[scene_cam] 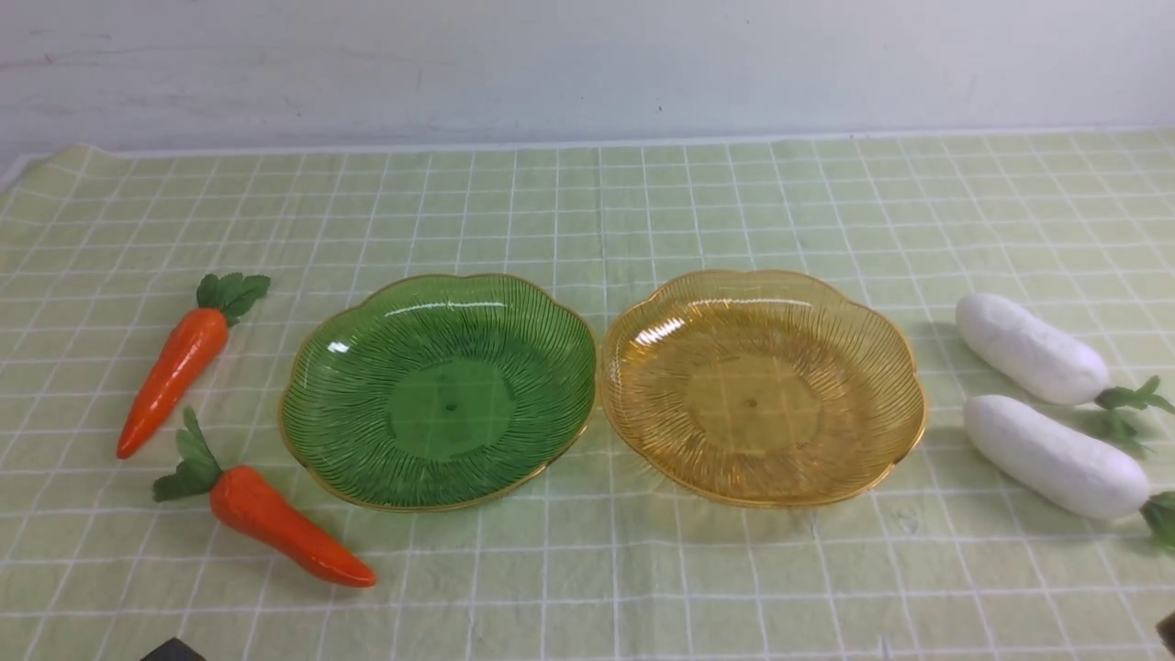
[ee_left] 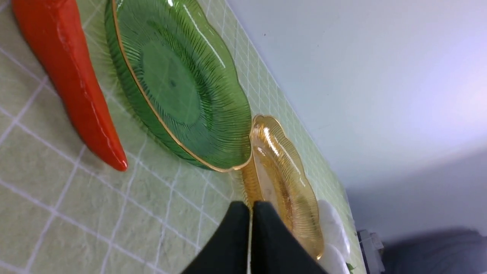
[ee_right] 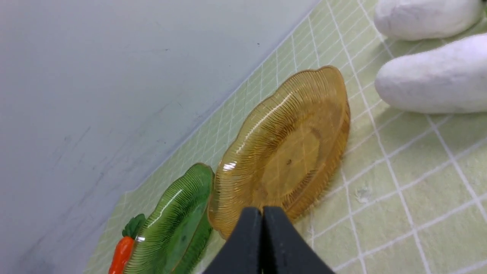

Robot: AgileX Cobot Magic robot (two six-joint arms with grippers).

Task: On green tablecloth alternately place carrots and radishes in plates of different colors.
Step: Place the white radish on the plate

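The green plate [scene_cam: 439,390] and the amber plate [scene_cam: 762,386] sit side by side, both empty, on the green tablecloth [scene_cam: 606,569]. Two carrots lie left of the green plate: one farther [scene_cam: 176,369], one nearer [scene_cam: 280,523]. Two radishes lie right of the amber plate: one farther [scene_cam: 1030,349], one nearer [scene_cam: 1054,457]. My left gripper [ee_left: 251,207] is shut and empty, well above the cloth near the nearer carrot [ee_left: 72,83]. My right gripper [ee_right: 262,212] is shut and empty, in front of the radishes, off to the right of the amber plate [ee_right: 285,152]. Only gripper corners [scene_cam: 173,650] show in the front view.
A pale wall [scene_cam: 587,64] runs along the cloth's far edge. Bare cloth lies in front of and behind the plates. In the left wrist view my right gripper [ee_left: 368,243] and its arm show at the right.
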